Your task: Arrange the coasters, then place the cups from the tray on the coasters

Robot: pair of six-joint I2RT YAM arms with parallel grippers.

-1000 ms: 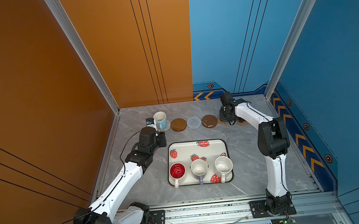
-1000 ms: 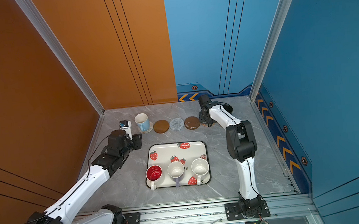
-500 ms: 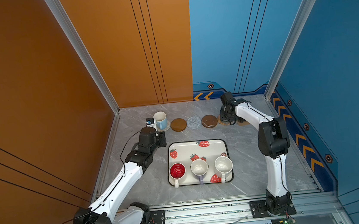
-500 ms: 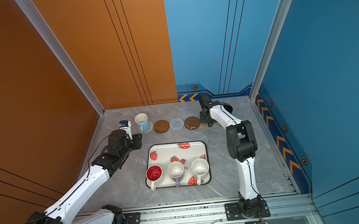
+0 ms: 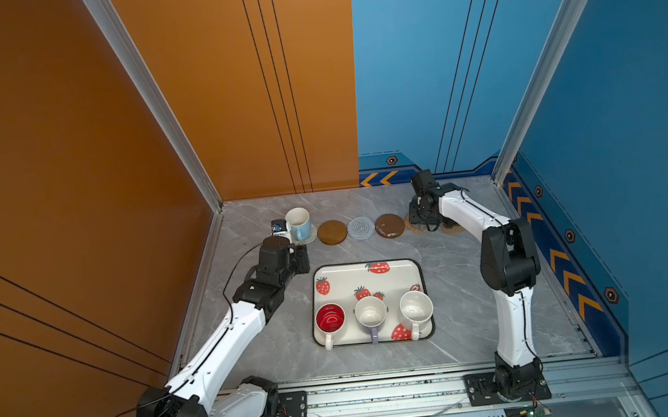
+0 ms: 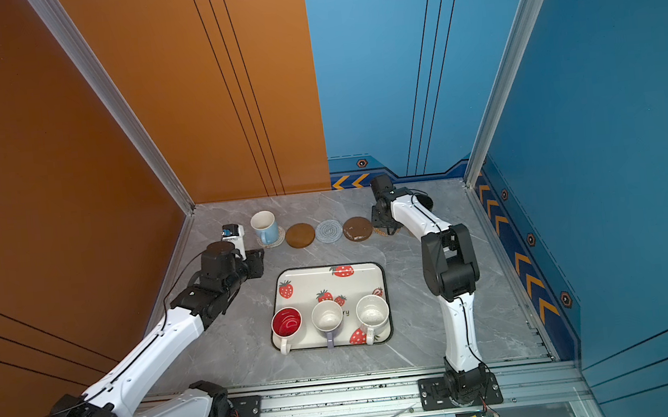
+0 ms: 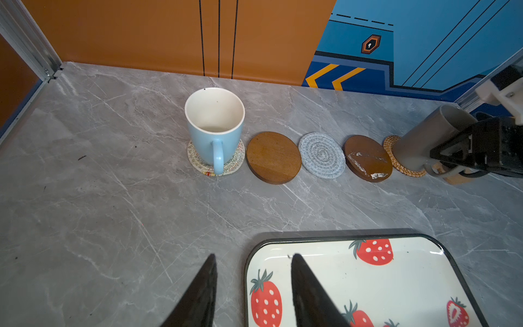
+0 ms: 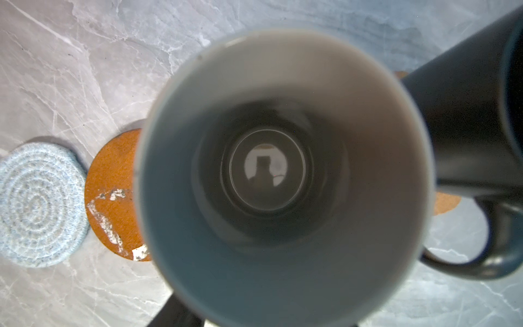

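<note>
Along the back lies a row of coasters. A light blue cup [image 5: 298, 223] stands on the beige woven one [image 7: 198, 161], followed by a bare wooden disc [image 5: 332, 232], a grey woven round [image 5: 360, 228] and a second wooden disc [image 5: 389, 226]. The grey cup [image 7: 424, 136] sits on the rattan coaster [image 7: 396, 158], and my right gripper [image 5: 423, 219] is at its handle, its dark fingers [image 8: 175, 314] apart under the rim. A black cup [image 8: 458, 127] stands on the paw coaster [image 8: 447, 203]. My left gripper [image 7: 252, 263] hangs open and empty over the tray's [image 5: 368, 273] far left corner.
Three cups stand in the tray's near half: red-inside [image 5: 329, 317], lavender-handled [image 5: 370, 311] and speckled white [image 5: 416, 308]. The orange wall and the blue wall close in behind the coaster row. Bare grey marble [image 5: 254, 351] lies on both sides of the tray.
</note>
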